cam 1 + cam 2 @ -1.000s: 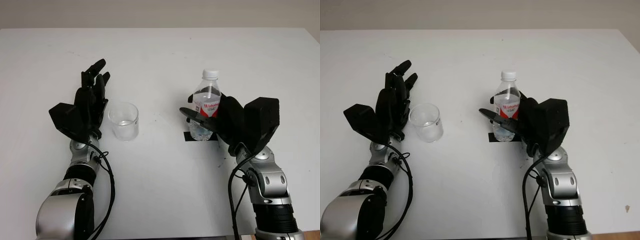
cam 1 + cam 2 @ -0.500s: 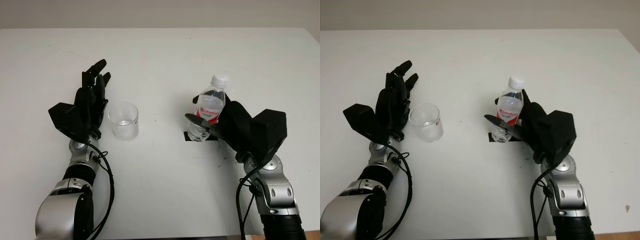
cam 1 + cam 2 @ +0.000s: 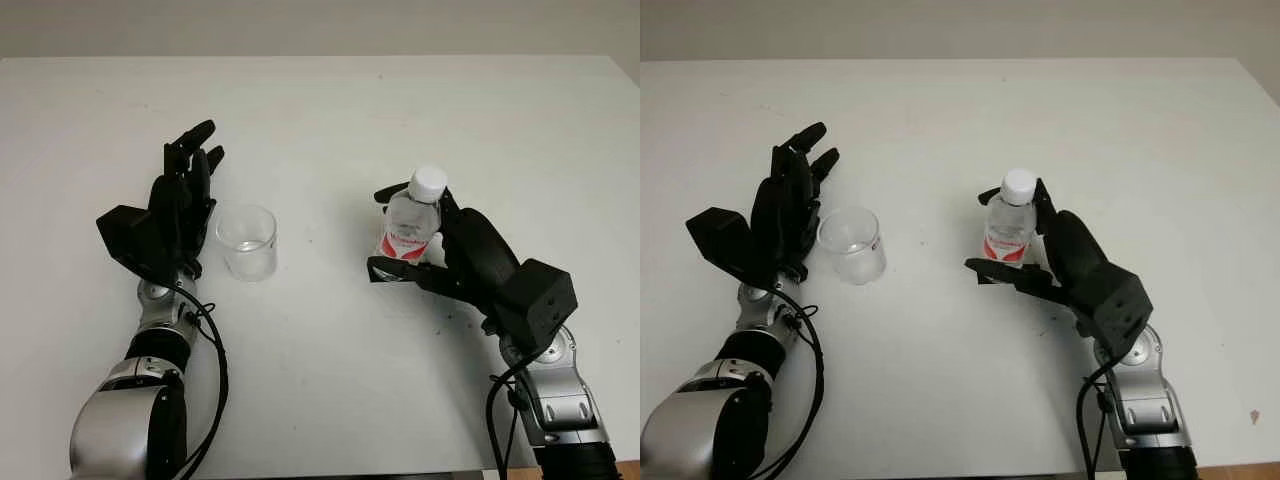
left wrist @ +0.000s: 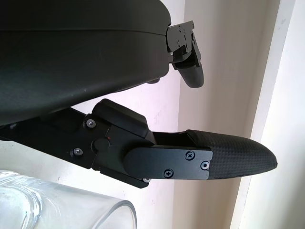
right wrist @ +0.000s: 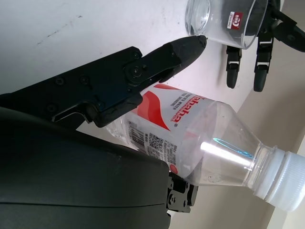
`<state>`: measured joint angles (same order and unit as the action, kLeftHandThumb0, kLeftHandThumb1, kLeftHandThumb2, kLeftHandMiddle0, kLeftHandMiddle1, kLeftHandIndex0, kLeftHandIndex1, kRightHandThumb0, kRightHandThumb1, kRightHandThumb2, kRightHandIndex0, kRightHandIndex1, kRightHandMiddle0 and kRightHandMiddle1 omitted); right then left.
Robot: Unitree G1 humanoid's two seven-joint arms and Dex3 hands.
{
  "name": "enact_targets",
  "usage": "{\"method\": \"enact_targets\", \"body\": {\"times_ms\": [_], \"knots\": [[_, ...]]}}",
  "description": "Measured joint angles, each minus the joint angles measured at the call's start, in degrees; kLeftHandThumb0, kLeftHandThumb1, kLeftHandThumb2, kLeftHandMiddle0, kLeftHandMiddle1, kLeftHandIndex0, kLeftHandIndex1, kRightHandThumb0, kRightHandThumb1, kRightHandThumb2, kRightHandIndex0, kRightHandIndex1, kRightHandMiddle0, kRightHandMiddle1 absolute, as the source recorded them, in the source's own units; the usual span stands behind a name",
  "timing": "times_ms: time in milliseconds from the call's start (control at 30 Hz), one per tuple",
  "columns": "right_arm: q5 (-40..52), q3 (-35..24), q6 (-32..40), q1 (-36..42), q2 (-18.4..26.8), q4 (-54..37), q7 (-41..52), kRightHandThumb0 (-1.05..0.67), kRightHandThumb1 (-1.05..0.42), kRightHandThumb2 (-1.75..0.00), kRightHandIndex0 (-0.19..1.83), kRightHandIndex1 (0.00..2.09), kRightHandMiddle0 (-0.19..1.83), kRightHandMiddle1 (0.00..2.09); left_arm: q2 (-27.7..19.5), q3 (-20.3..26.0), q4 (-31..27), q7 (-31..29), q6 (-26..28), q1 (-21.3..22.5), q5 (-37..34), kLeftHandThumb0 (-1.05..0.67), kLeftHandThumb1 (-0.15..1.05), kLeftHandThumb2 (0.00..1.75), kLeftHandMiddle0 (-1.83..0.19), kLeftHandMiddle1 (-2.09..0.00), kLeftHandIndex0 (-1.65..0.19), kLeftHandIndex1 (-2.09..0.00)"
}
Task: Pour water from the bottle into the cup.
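The right hand (image 3: 440,255) is opening round the clear plastic water bottle with the red-and-white label (image 3: 407,232) after bringing it up off the white desk (image 3: 320,100); half a second ago the bottle leaned away to the right with its base near the small dark patch on the desk, and now its white ribbed screw cap (image 3: 428,181) stands higher and nearer to upright, while the forearm has swung lower and further right. The black fingers (image 5: 143,71) wrap the labelled middle of the bottle, one running across the front below the label and others behind the shoulder, but the grip is loosening and the cap is on. In the right wrist view the bottle's thin, glossy wall tapers to a smooth cone under the cap. The short clear plastic cup (image 3: 247,240), round, straight-walled and shiny at the rim, stands on the desk where it stood before, well to the left of the bottle. The left hand (image 3: 175,205), matte black with hard angular shells and textured fingertip pads, has not shifted: it is open, just beside the cup's left side, holding nothing.
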<state>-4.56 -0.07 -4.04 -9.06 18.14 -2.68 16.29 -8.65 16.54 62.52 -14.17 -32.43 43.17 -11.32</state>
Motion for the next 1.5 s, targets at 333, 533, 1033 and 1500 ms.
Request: {"method": "enact_targets", "body": {"times_ms": [333,533,1033,1500], "knots": [[-2.48,0.10,-1.64,0.13,0.27,1.43,-3.06,-0.99,-0.90,-0.06,-0.19,0.00,-0.19,0.00,0.00,-0.01,0.00,0.25,0.04,0.00,0.01,-1.05,1.05,0.45,0.19,-0.93,0.19,-1.11],[-0.23,-0.90,-4.92,-0.45,-1.56,7.41,-5.47,-1.00,-0.93,-0.06,-0.19,0.00,-0.19,0.00,0.00,-0.01,0.06,0.22,-0.01,0.00,0.01,-1.05,1.05,0.44,0.19,-0.95,0.19,-1.14],[7.63,-3.58,-7.40,-3.07,-5.93,15.76,-5.37,-1.01,-0.94,-0.05,-0.19,0.00,-0.19,0.00,-0.03,0.02,0.05,0.04,0.00,-0.01,-0.02,-1.05,1.05,0.44,0.19,-0.88,0.19,-1.08],[8.13,-2.50,-10.88,-1.79,-5.96,14.79,-1.70,-0.97,-0.91,-0.05,-0.19,0.00,-0.19,0.00,-0.03,0.00,0.05,-0.06,-0.02,-0.02,-0.01,-1.05,1.05,0.44,0.19,-0.93,0.19,-1.13]]}}
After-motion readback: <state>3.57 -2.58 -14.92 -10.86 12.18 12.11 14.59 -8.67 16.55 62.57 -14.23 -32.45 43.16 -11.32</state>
